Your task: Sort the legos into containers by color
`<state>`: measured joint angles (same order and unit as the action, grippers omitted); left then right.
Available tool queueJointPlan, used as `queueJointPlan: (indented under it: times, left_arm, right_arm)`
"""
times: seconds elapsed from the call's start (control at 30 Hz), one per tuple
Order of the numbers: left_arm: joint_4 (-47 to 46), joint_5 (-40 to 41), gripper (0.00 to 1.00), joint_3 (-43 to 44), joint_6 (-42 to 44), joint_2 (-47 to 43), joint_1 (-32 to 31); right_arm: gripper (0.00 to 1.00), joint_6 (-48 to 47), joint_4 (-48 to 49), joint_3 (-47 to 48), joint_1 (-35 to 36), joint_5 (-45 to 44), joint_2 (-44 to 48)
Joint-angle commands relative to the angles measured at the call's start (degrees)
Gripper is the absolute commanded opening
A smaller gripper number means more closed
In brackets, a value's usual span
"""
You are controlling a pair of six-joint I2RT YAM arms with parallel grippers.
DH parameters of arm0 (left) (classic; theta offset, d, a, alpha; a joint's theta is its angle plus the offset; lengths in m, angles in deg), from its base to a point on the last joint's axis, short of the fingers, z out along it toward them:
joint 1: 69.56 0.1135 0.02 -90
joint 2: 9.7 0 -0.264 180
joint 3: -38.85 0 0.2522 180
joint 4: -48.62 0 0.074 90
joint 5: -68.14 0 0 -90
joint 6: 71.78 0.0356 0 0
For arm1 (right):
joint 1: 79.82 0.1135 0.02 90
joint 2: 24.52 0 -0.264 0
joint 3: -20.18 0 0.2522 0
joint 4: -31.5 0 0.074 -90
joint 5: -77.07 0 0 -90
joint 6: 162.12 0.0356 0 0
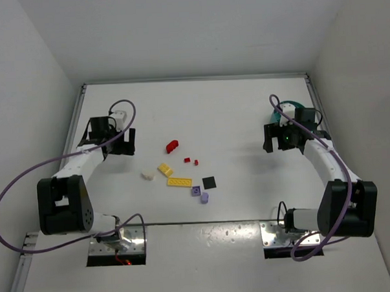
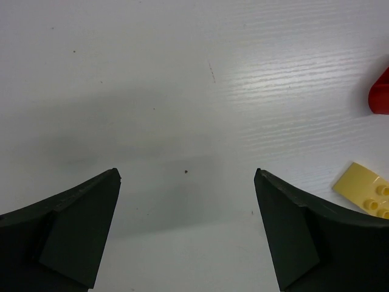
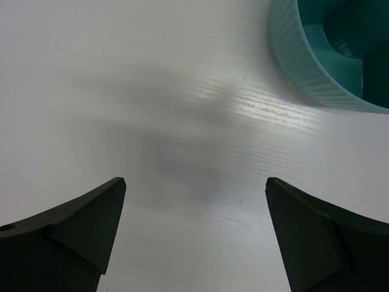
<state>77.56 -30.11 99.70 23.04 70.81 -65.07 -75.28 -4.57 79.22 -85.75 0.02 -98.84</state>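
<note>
Teal bowl (image 3: 301, 61) cropped at top-right corner; red brick (image 2: 381, 94) and yellow brick (image 2: 361, 188) at right edge.

The table (image 1: 245, 118) is white, and the wrist views show a fine streaked grain on it. Near its middle lie a red brick (image 1: 172, 146) and, to its right, two tiny red pieces (image 1: 187, 160). A cream brick (image 1: 147, 176) lies furthest left, with a yellow brick (image 1: 165, 169) and a yellow plate (image 1: 179, 181) beside it. A black plate (image 1: 209, 182) lies right of those, and two lavender bricks (image 1: 196, 191) are nearest. The bowl (image 3: 304, 67) at the far right is teal, its outer wall finely ribbed. The left gripper (image 2: 186, 173) and right gripper (image 3: 196, 180) are matte black. The left arm (image 1: 79, 165) and right arm (image 1: 322, 156) have white links and black joints. Each trails a purple cable (image 1: 28, 176). The walls (image 1: 23, 76) are pale grey-white.
</note>
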Motion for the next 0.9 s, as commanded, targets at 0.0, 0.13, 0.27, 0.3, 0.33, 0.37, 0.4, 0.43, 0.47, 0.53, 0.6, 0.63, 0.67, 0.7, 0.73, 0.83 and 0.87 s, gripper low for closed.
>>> queueJointPlan:
  times: [0.0,0.13,0.27,0.3,0.33,0.37,0.4,0.43,0.47,0.53,0.6,0.63,0.67,0.7,0.73,0.83,0.87]
  left_arm:
    - [-1.2,-1.8,0.99,1.0,-0.2,-3.0,0.9]
    - [-1.9,-2.3,0.99,1.0,-2.5,-2.4,0.9]
    - [-2.8,-4.8,0.99,-1.0,-0.6,-2.9,1.5]
    - [-2.8,-6.2,0.99,-1.0,1.7,-3.4,1.5]
    - [-1.6,-8.3,0.99,-0.4,3.3,-3.4,1.5]
    - [0.2,-12.1,0.99,-0.4,5.2,-4.2,1.5]
    - [0.7,-14.1,0.99,0.1,8.9,-5.3,1.5]
    - [1.3,-16.6,0.99,0.1,11.0,-5.8,1.5]
    - [2.7,-20.1,0.99,0.1,12.5,-6.3,1.5]
    - [3.9,-22.9,0.93,0.6,15.4,-6.3,0.9]
    - [5.0,-24.4,0.84,1.2,17.1,-5.0,-0.3]
    - [5.7,-25.0,0.76,1.7,17.6,-3.7,-1.8]
    - [5.7,-26.1,0.73,1.7,17.6,-3.0,-2.3]
    - [5.7,-26.1,0.69,2.4,17.6,-2.4,-3.3]
    - [5.7,-26.7,0.68,2.4,18.1,-1.8,-4.0]
    - [2.6,-26.1,0.63,2.2,17.2,-1.0,-7.1]
    - [1.8,-24.6,0.63,1.4,17.2,-1.0,-8.1]
  right_arm:
    - [1.0,0.2,1.7,-0.2,-0.3,0.1,1.2]
    - [1.0,0.2,1.7,-0.2,-0.3,0.7,1.7]
    - [1.0,-0.4,0.4,-0.2,-0.3,2.5,1.7]
    - [1.0,-1.1,0.4,0.5,-0.3,2.5,1.7]
    - [1.0,-2.1,-0.2,0.5,-0.3,3.4,1.7]
    - [1.0,-2.1,-0.2,0.5,-0.3,4.3,1.7]
    - [1.0,-3.1,-0.2,0.5,-0.3,4.8,1.7]
    - [1.0,-3.9,-0.2,0.5,-0.3,5.3,1.7]
    - [1.0,-3.9,-0.2,0.5,-0.3,5.9,2.2]
    - [1.0,-3.9,-0.2,1.0,-0.3,7.9,2.3]
    - [1.0,-3.9,-0.2,1.6,-0.3,9.5,0.9]
    - [0.98,-3.9,-0.2,1.6,-0.3,11.5,-0.5]
    - [0.97,-3.9,-0.7,2.2,-0.3,12.6,-1.1]
    - [0.97,-3.9,-0.7,2.9,-0.3,13.6,-1.7]
    - [0.97,-3.9,-1.2,2.9,-0.3,15.3,-2.2]
    - [0.97,-1.9,0.3,3.4,-0.3,15.9,-2.8]
    - [0.99,-1.2,0.3,3.4,-0.3,15.9,-2.8]
